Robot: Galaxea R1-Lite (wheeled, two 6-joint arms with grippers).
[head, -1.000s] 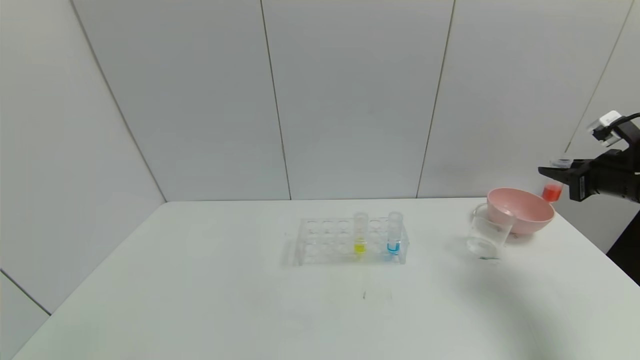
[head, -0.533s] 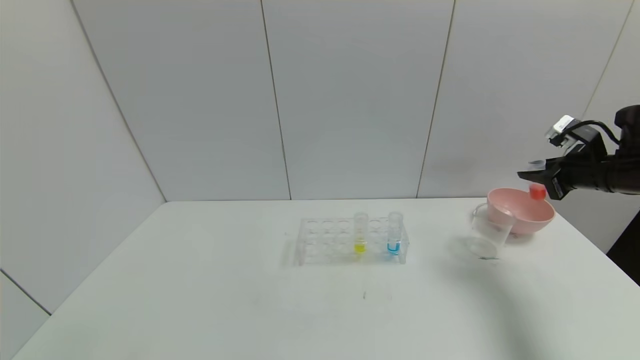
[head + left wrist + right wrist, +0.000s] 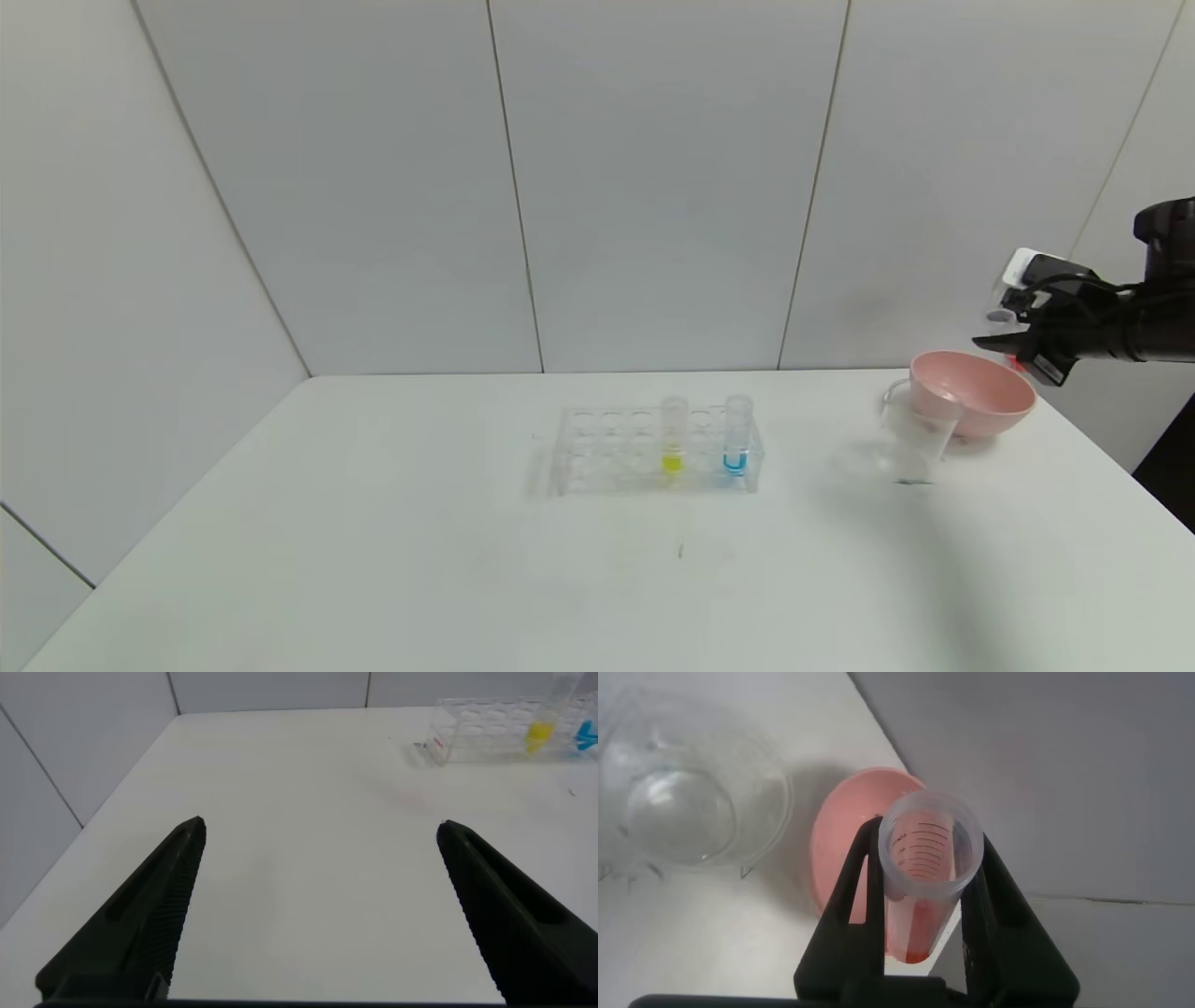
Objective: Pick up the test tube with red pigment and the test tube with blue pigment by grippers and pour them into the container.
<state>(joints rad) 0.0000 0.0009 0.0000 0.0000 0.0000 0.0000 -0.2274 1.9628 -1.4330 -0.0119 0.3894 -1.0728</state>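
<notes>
My right gripper (image 3: 1006,342) is shut on the test tube with red pigment (image 3: 1012,358) and holds it tilted in the air above the far right rim of the pink bowl. In the right wrist view the tube (image 3: 926,873) sits between the black fingers (image 3: 848,896), open mouth toward the camera, red liquid at its bottom. The container, a clear glass beaker (image 3: 910,441), stands on the table in front of the bowl and shows in the right wrist view (image 3: 687,803). The test tube with blue pigment (image 3: 737,439) stands upright in the rack. My left gripper (image 3: 320,835) is open and empty over bare table.
A clear tube rack (image 3: 611,453) stands mid-table and also holds a yellow-liquid tube (image 3: 673,435). The pink bowl (image 3: 980,397) sits behind the beaker near the table's right edge. White wall panels close the back and left.
My right gripper has moved left over the bowl's far rim and rotated, tipping the red tube from upright toward lying. Rack, beaker and bowl have not moved.
</notes>
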